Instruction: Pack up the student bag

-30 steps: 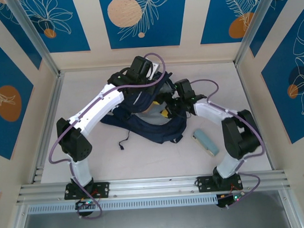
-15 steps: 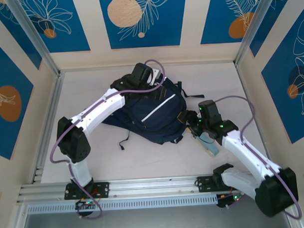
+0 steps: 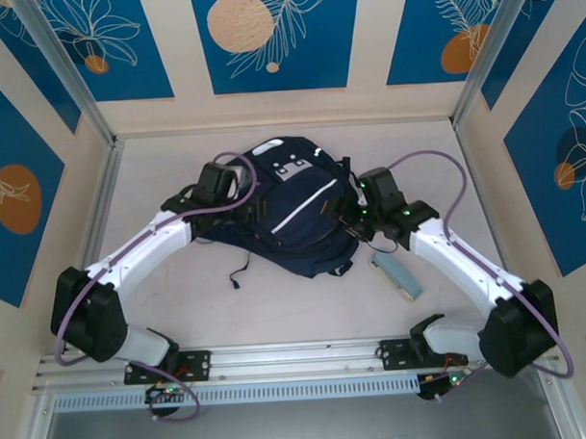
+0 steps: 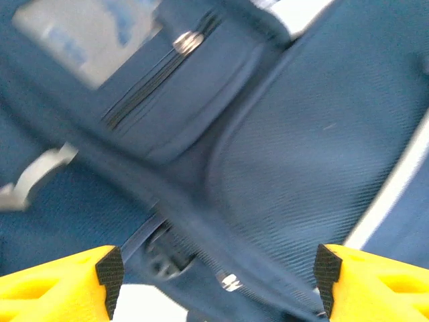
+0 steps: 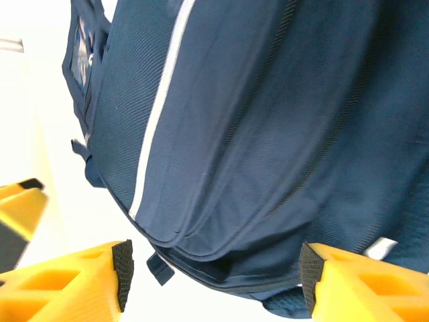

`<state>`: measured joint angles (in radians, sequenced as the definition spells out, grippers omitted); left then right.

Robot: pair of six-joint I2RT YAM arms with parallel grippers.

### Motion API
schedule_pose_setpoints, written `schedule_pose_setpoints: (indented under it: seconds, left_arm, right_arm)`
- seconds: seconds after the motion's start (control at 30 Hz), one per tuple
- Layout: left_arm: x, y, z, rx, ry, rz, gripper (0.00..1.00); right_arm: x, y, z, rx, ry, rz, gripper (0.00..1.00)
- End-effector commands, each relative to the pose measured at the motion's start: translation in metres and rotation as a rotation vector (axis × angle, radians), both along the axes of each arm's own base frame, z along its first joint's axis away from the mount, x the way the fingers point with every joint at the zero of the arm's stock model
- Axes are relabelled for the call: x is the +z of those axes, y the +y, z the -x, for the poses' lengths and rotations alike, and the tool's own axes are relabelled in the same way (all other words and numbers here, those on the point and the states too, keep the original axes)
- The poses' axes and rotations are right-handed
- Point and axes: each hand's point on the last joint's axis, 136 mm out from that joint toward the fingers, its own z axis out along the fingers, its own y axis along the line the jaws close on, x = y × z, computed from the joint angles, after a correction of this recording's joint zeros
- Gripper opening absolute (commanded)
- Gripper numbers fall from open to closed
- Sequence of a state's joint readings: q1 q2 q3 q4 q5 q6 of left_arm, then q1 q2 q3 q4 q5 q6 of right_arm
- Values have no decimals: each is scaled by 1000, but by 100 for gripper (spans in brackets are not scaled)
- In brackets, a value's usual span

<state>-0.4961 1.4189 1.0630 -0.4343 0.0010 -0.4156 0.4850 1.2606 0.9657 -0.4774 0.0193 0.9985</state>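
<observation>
I see the large navy-blue fabric backpack [image 3: 298, 214] with a white stripe lying mid-frame on the pale bench [image 3: 277, 307]. Left pincer [image 4: 213, 275] and right pincer [image 5: 213, 268] flank it, both released, fingers wide.

The student bag [image 5: 268, 121], navy with a white stripe, sits close before the right gripper [image 5: 214, 268], its yellow fingers [image 5: 60, 282] spread wide.
</observation>
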Motion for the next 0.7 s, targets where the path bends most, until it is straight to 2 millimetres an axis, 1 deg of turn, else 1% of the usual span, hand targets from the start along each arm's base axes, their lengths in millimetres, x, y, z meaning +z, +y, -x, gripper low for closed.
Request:
schedule_pose_setpoints:
  seconds: [0.0, 0.1, 0.17, 0.23, 0.33, 0.47, 0.57, 0.67]
  left_arm:
    - [-4, 8, 4, 24, -15, 61, 75]
    - [-16, 14, 7, -7, -39, 17, 73]
    - [-22, 15, 9, -26, -30, 3, 73]
    - [-25, 14, 9, -48, -26, -6, 73]
    - [-30, 13, 10, -61, -18, -13, 73]
    - [-31, 10, 10, -84, -17, -8, 71]
    - [-31, 5, 12, -118, -24, 6, 70]
    - [-30, -2, 13, -166, -29, 24, 69]
  right_arm:
    - [-2, 28, -5, 39, 53, -77, 65]
    - [-15, 39, -13, 38, 105, -98, 62]
    - [-21, 43, -18, 38, 131, -103, 59]
    - [-23, 50, -24, 51, 139, -130, 55]
    - [-26, 56, -30, 53, 150, -158, 52]
    - [-32, 57, -35, 36, 170, -168, 48]
    - [-35, 56, -38, 30, 183, -190, 39]
    - [-25, 55, -46, 23, 171, -227, 26]
